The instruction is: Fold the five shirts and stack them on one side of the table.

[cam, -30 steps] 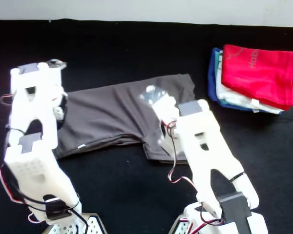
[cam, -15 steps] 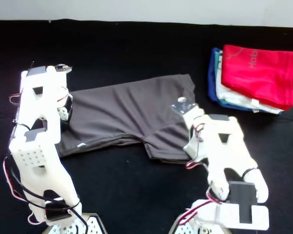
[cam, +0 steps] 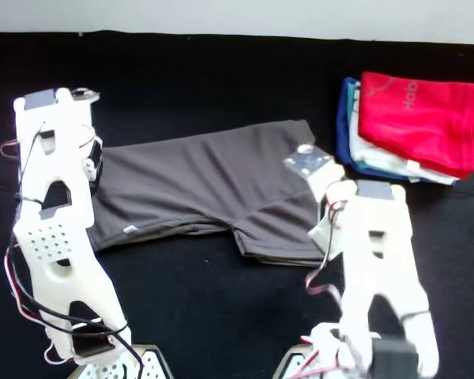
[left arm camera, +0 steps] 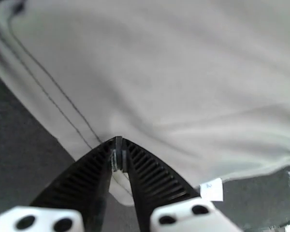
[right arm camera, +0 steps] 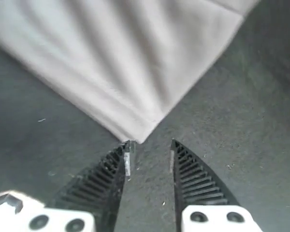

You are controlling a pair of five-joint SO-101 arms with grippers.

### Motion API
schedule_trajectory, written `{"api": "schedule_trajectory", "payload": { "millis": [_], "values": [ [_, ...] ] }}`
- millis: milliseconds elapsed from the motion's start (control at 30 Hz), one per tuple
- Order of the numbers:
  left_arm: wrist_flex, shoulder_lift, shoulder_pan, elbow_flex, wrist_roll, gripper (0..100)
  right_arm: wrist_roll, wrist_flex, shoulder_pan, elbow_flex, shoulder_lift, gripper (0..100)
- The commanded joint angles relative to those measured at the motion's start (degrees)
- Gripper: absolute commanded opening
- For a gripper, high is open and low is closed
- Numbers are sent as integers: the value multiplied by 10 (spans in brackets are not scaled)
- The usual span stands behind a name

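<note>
– One shirt outstanding on the near side?
– One in view. The grey shirt [cam: 197, 185] lies across the middle of the bench [cam: 221, 71]. It is long and loose, with doubled edges at its near right corner. I judge it partly folded, not yet a packet.
– And beyond it?
– A stack [cam: 379, 162] sits at the far right, with a red shirt [cam: 419, 118] on top and white, teal and blue layers beneath. Four colours are counted. A fourth shirt lies within.
– Arm positions?
– The left arm stands over the shirt's left end. The left claw [left arm camera: 117, 146] is closed, over the hem, holding nothing. The right arm is at the shirt's near right corner. The right claw [right arm camera: 147, 152] is spread apart over bare bench just beside that corner, gripping nothing.
– Remaining work?
– In my judgement, finish folding the grey shirt, then add it to the stack.
</note>
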Motion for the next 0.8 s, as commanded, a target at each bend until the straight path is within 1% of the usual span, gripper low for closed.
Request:
{"api": "schedule_trajectory", "payload": {
  "millis": [0,100,200,267,433,533,633,767],
  "values": [
    [41,-7,16,-53,3,10,4,56,-72,-5,-81,126],
    [47,-22,13,-63,3,10,7,59,-130,31,-91,146],
    [48,-72,-1,-44,3,10,4,35,-181,80,-91,264],
    [48,-122,-11,-10,2,10,4,5,-200,106,-91,327],
    [43,-233,-22,129,0,10,7,-66,-205,142,-90,331],
    [1,-287,-33,229,0,10,7,-94,-206,152,-77,331],
    [-54,-334,-46,319,0,10,7,-122,-205,148,-12,331],
    [-84,-394,-46,409,0,10,7,-139,-204,113,101,331]
  ]
}}
